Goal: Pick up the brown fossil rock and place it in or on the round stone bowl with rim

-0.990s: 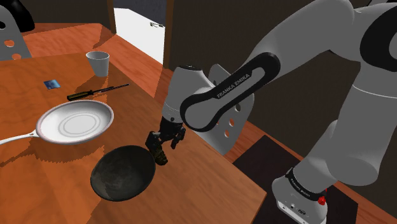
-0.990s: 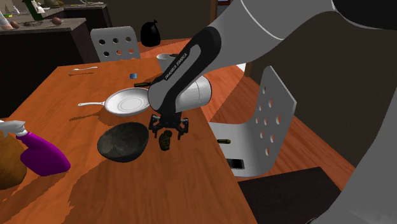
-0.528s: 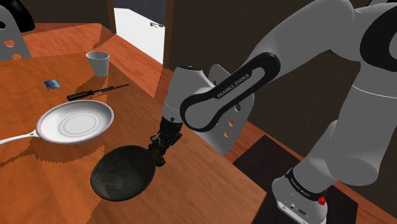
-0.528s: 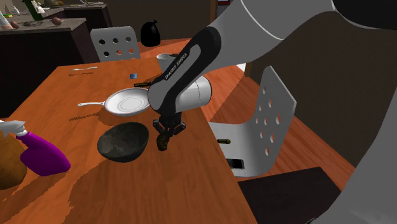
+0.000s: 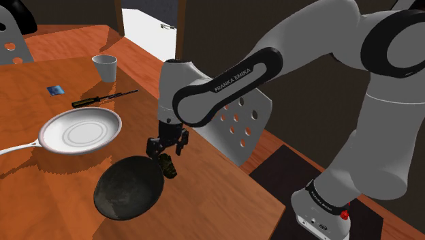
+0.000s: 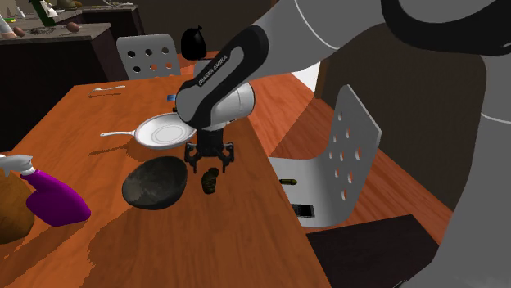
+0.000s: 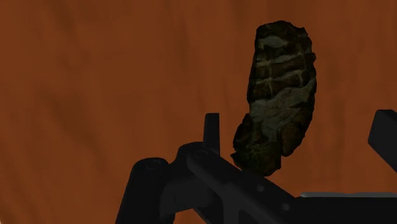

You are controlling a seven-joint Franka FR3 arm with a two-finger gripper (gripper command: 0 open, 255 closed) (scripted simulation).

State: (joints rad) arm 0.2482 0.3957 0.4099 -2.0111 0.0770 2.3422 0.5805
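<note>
white pan (image 5: 80, 131), cup (image 5: 105, 67), screwdriver (image 5: 102, 98), purple bottle (image 6: 53, 203)

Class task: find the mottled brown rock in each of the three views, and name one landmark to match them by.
Shoulder view: the rock lies on the table, just right of the dark bowl, under the gripper.
Second exterior view: centre, right of the bowl, below the gripper.
Wrist view: between the open gripper's fingers, untouched.
Shared landmark: the gripper.

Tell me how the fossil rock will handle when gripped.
The fossil rock looks rigid, so it probably won't flex. Its lumpy, ridged surface likely resists slipping but may seat unevenly in a grasp. Long and narrow, it could pivot if clasped off-centre.
</note>
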